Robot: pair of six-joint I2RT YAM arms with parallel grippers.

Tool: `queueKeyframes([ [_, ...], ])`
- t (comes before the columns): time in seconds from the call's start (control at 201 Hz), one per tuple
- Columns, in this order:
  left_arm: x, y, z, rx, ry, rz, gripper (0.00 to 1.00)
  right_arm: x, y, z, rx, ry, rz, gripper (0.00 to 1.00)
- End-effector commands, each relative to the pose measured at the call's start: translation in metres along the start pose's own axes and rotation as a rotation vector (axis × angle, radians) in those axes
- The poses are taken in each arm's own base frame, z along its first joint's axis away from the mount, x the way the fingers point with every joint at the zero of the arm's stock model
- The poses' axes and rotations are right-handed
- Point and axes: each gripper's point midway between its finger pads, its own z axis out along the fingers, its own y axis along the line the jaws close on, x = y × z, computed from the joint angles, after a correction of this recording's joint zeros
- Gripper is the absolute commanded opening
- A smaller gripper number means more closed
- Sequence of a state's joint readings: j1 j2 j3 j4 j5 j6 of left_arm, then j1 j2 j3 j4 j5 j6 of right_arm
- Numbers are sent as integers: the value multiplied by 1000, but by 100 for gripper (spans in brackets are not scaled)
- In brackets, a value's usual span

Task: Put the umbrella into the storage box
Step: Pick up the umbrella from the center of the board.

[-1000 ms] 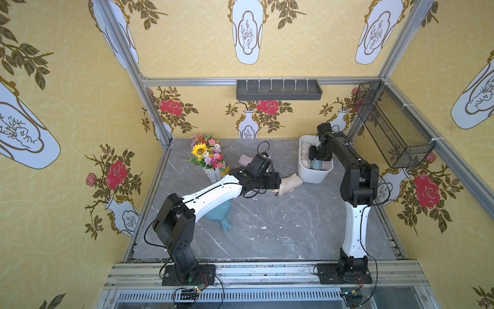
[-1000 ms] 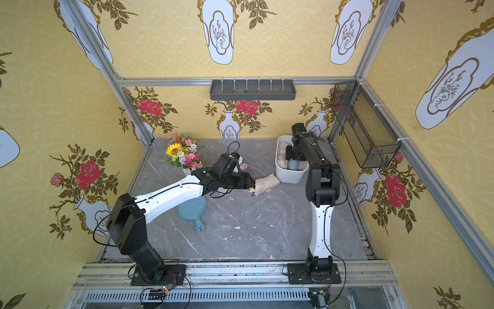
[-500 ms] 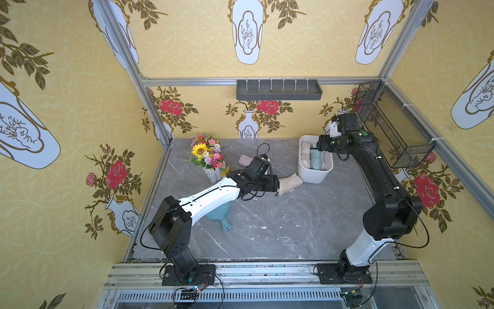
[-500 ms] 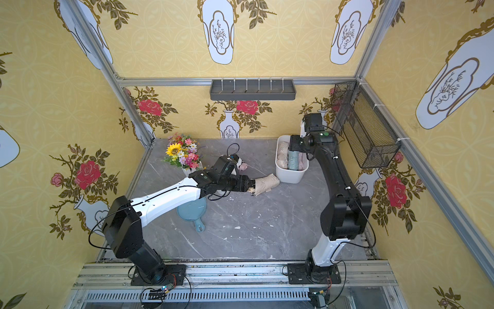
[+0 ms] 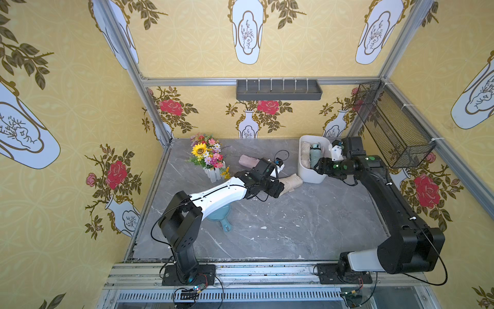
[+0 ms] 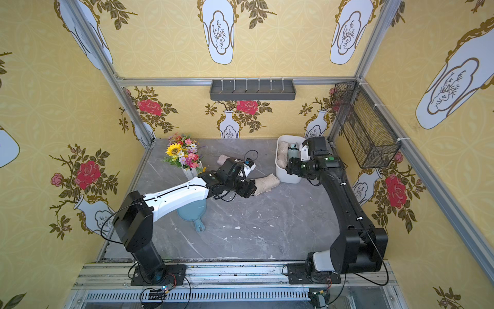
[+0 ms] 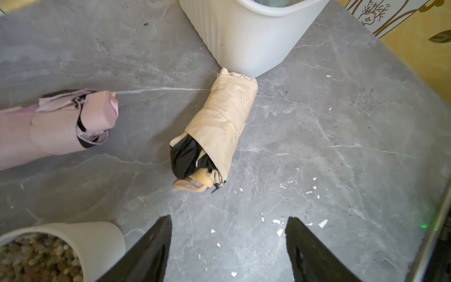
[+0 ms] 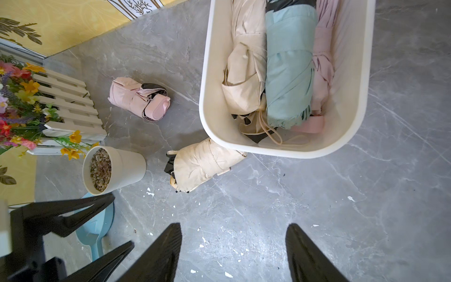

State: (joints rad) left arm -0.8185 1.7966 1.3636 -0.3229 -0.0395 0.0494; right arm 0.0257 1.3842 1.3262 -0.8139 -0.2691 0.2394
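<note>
My left hand [image 7: 228, 218], wide open & empty, shd straddle the beige umbrella [image 7: 219, 127] mid-body, right by the storage box [image 7: 256, 36].

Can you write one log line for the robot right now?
left gripper: open, facing beige umbrella on table | right gripper: open, empty, near storage box | inside it: three umbrellas

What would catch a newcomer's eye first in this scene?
The white storage box at the back right, packed with three folded umbrellas, a teal one in the middle. Next, a beige folded umbrella lying on the table by the box's corner, with the open left gripper pointed at it. A bright flower bouquet stands at the back left.
</note>
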Motion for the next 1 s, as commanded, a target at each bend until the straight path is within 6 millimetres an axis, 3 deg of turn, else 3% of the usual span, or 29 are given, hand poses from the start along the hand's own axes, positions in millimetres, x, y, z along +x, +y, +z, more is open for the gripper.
queueKeyframes([
  [0.0, -2, 4, 17, -21, 3, 109, 80, -3, 7, -4, -33, -22, 14, 73],
  [0.234, 1, 6, 53, -22, 39, 182, 83, 8, 6, -6, -50, -2, 28, 73],
  [0.622, 29, 14, 98, -32, 217, 209, 83, 12, 7, -8, -71, -5, 49, 73],
  [0.787, 37, 13, 106, -7, 259, 209, 68, 8, 10, -6, -88, -7, 58, 72],
  [0.991, 40, 10, 110, 23, 276, 220, 65, 6, 12, -6, -95, -3, 63, 71],
])
